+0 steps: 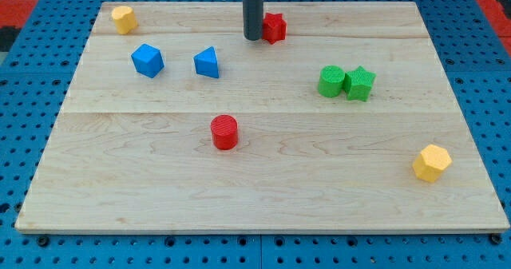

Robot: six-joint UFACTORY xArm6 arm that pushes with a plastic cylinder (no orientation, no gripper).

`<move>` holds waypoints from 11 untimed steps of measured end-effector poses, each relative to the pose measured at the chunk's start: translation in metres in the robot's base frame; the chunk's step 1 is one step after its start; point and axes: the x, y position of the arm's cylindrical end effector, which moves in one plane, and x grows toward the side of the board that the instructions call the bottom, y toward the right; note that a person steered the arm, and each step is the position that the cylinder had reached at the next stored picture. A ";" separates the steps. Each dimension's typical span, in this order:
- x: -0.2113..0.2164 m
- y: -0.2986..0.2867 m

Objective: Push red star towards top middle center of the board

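Observation:
The red star (275, 27) lies near the view's top, about the middle of the wooden board (263, 181). My tip (252, 38) is at the star's left side, touching or almost touching it. The dark rod rises straight up out of the view's top.
A red cylinder (224, 132) stands at mid-board. A blue cube (148, 60) and a blue triangular block (207, 62) lie at the upper left. A green cylinder (331, 81) touches a green star (360, 83) at the right. Yellow blocks sit at the top left (123, 18) and lower right (432, 162).

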 end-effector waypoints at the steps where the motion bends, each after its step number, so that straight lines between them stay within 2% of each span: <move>1: 0.029 0.057; 2: -0.009 0.085; 3: -0.029 0.033; 4: -0.028 0.025; 5: 0.011 0.041; 6: 0.017 -0.008; 7: -0.002 -0.025; 9: -0.027 -0.020; 11: 0.011 -0.014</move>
